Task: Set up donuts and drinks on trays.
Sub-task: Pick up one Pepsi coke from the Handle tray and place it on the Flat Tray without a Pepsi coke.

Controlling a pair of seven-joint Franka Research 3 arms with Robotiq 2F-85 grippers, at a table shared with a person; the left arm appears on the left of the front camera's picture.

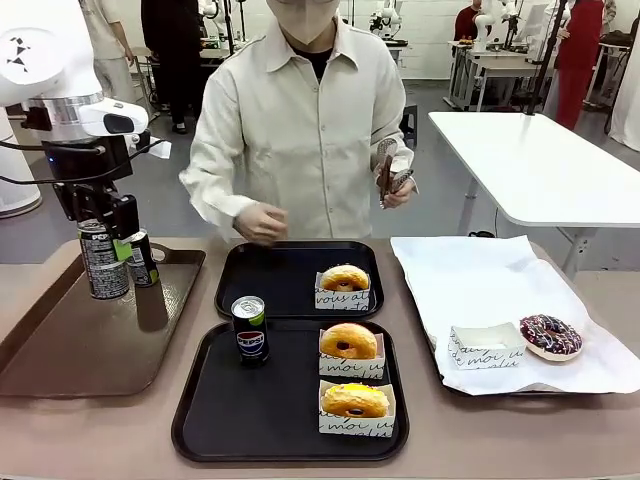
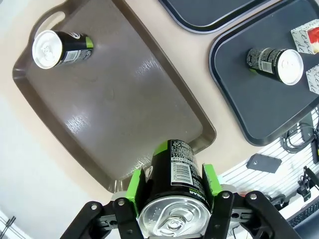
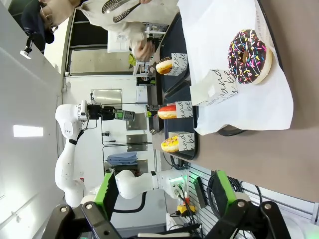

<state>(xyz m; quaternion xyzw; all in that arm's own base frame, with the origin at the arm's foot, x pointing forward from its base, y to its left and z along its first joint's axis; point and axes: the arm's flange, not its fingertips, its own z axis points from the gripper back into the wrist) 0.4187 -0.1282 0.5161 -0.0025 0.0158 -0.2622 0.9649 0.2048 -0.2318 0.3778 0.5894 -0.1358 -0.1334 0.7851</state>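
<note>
The left gripper (image 1: 103, 238) clamped a black can (image 1: 104, 272) over the brown tray (image 1: 80, 350), partly hiding a second can (image 1: 143, 260) standing on that tray, while the right gripper (image 3: 164, 194), well off from it, gaped empty.

Trays (image 1: 270, 410) black or brown; donuts (image 1: 349, 340) golden-yellow; sprinkled donut (image 1: 550, 335) dark — multicoloured flecks; cans (image 1: 249, 330) black, silver tops.
</note>
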